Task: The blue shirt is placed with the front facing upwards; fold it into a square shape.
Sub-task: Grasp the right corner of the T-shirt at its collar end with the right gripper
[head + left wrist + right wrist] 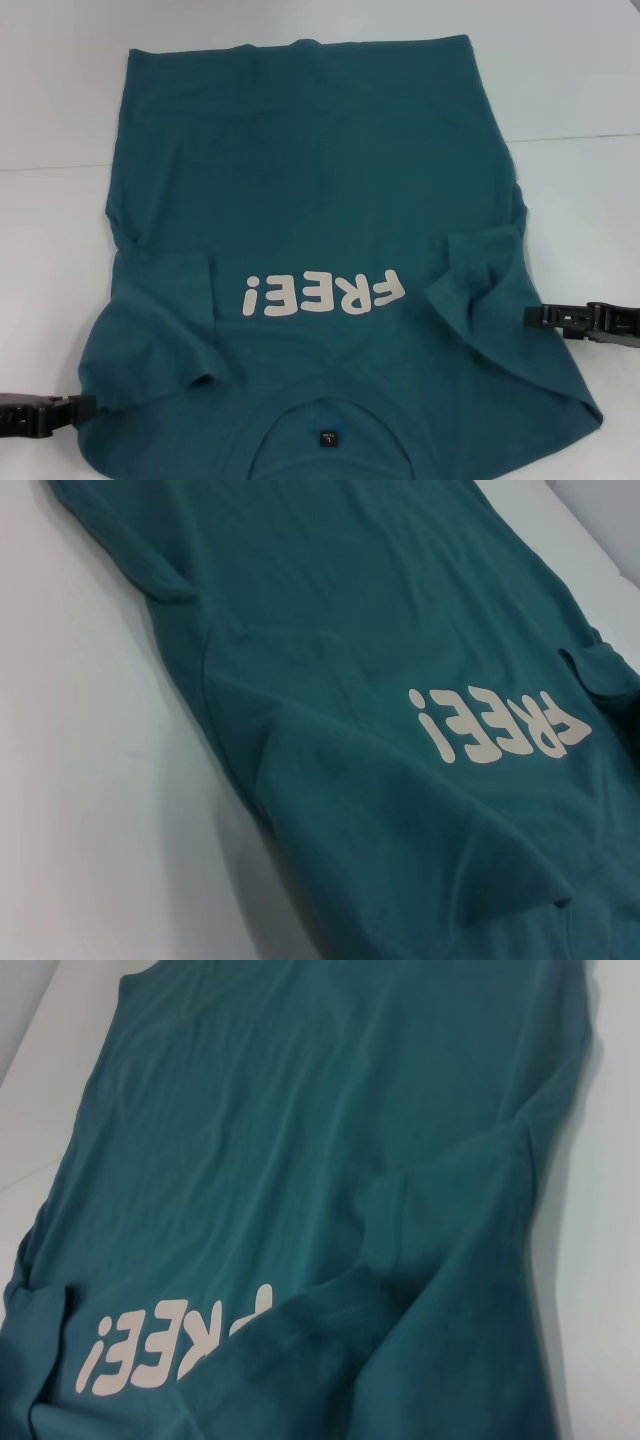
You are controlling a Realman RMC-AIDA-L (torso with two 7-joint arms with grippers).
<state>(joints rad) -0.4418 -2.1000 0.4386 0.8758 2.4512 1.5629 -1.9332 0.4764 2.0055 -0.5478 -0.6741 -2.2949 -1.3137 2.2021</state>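
Note:
The blue shirt [300, 180] lies front up on the white table [60, 100], collar and dark label [326, 437] nearest me, hem at the far side. Pale "FREE!" lettering [322, 294] crosses the chest. Both short sleeves are folded inward over the body, one at the left [170, 320] and one at the right [480, 270]. My left gripper [85, 408] sits low at the shirt's near left shoulder edge. My right gripper [530, 316] touches the right edge beside the folded sleeve. The left wrist view shows the shirt [380, 630] and lettering [497, 728]; the right wrist view shows cloth [300, 1110] with creases.
Bare white tabletop surrounds the shirt on the left [80, 780], the right [610, 1260] and the far side. A faint seam [570, 138] runs across the table behind the shirt's middle.

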